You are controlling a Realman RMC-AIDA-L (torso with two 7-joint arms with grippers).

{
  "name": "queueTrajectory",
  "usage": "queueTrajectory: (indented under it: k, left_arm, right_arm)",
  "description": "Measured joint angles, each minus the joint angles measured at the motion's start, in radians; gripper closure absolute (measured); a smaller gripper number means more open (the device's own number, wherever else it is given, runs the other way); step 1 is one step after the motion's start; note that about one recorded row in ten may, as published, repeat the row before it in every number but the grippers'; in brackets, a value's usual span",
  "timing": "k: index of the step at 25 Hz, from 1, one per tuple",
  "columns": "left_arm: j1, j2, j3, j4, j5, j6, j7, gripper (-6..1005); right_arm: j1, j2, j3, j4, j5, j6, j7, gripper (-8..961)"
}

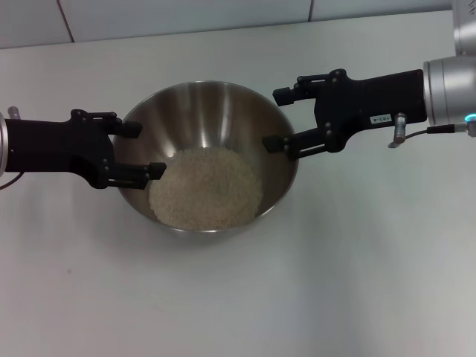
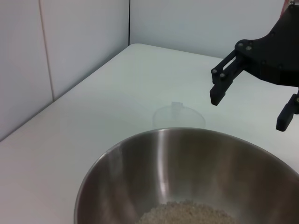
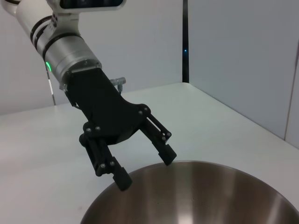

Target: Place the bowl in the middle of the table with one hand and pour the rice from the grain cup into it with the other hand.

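Note:
The steel bowl (image 1: 201,111) stands mid-table and holds a pale heap of rice (image 1: 207,186). My left gripper (image 1: 141,149) is open and empty at the bowl's left rim, its fingers straddling the edge. My right gripper (image 1: 277,119) is open and empty at the bowl's right rim. In the left wrist view the bowl (image 2: 187,158) with rice (image 2: 187,212) fills the foreground. The translucent grain cup (image 2: 179,116) stands on the table just beyond it, below the right gripper (image 2: 250,109). The cup is hidden in the head view. The right wrist view shows the left gripper (image 3: 146,170) over the bowl (image 3: 210,186).
The white table (image 1: 335,282) stretches around the bowl. A white wall (image 1: 186,15) runs along the table's far edge, and wall panels close in on the sides in the wrist views.

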Motion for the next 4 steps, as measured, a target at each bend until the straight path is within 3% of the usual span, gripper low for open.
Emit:
queueTrajectory:
  k: [4]
  left_arm:
    - [-0.001,0.000,-0.002,0.000,0.000,-0.001,0.000,175]
  right_arm:
    - [0.000,-0.001,0.000,0.000,-0.013,0.004,0.000,126]
